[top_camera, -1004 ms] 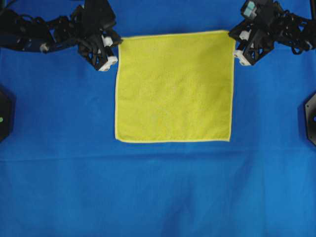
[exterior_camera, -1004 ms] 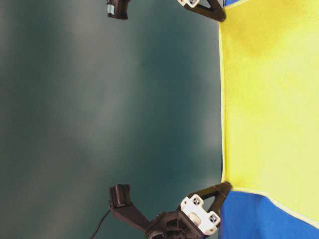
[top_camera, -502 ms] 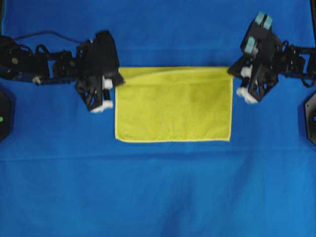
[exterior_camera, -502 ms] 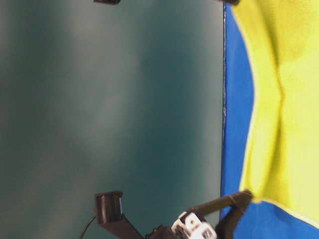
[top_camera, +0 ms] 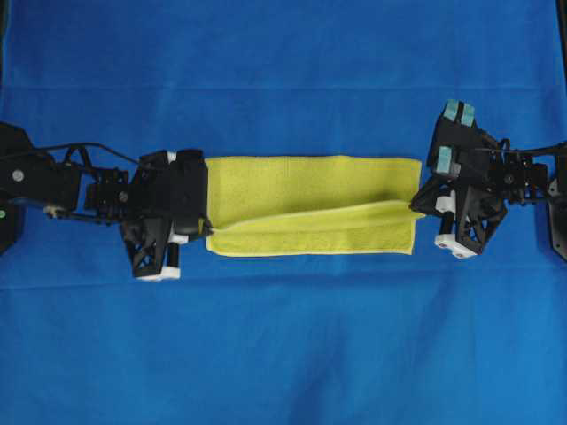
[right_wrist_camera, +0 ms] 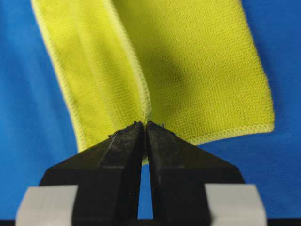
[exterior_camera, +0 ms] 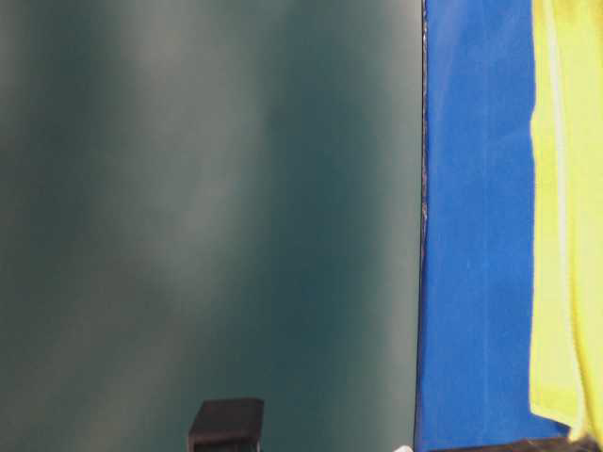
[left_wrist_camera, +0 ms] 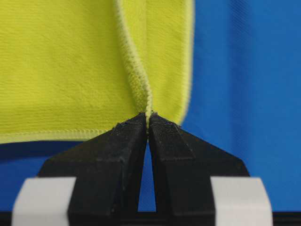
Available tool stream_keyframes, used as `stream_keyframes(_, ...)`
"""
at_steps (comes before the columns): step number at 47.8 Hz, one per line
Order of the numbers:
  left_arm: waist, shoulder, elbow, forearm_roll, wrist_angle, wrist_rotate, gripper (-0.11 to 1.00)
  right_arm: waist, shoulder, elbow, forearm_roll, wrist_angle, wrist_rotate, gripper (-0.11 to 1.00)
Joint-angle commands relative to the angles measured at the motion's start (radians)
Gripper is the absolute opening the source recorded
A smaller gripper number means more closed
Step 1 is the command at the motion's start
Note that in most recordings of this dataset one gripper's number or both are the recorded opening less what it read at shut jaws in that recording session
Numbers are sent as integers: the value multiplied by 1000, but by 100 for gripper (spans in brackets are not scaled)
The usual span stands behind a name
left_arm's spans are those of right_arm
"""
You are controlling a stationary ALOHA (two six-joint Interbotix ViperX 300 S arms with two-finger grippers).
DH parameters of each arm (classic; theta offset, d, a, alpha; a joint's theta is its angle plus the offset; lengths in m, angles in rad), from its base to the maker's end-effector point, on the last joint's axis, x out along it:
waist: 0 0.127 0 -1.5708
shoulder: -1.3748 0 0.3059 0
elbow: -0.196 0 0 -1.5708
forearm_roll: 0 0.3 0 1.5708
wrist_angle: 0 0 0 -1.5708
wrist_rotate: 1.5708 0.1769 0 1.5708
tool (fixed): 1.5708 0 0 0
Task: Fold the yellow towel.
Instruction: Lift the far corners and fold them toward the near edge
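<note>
The yellow towel (top_camera: 310,197) lies on the blue cloth as a wide band, its far half lifted and drawn over toward the near hem. My left gripper (top_camera: 206,227) is shut on the towel's left corner; in the left wrist view the hem (left_wrist_camera: 141,89) runs straight into the pinched gripper (left_wrist_camera: 148,115). My right gripper (top_camera: 414,205) is shut on the right corner, and the right wrist view shows the gripper (right_wrist_camera: 144,123) clamping the hem of the towel (right_wrist_camera: 197,70). The held edge hangs just short of the near hem. In the table-level view the towel (exterior_camera: 565,226) shows at the right edge.
The large blue cloth (top_camera: 283,354) covers the whole table. Black fixtures sit at the left edge (top_camera: 7,217) and right edge (top_camera: 558,217). In the table-level view a dark green wall (exterior_camera: 207,207) fills the left side.
Both grippers have carried the towel's far edge toward the near side, from flat and square to folded over. The visible band has narrowed.
</note>
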Motion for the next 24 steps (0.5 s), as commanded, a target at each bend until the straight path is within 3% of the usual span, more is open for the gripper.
stream_keyframes(1,-12,-12,-5,-2,-15,-3,2,5,-3,-8,2,-5,5,3)
stream_keyframes(20,-28,-2,-8,-2,-74,-3,3,40,23,-15,2,-21,8,3)
stream_keyframes(24,-28,-2,-9,-2,-74,-3,10,44,23,-15,6,-21,8,3)
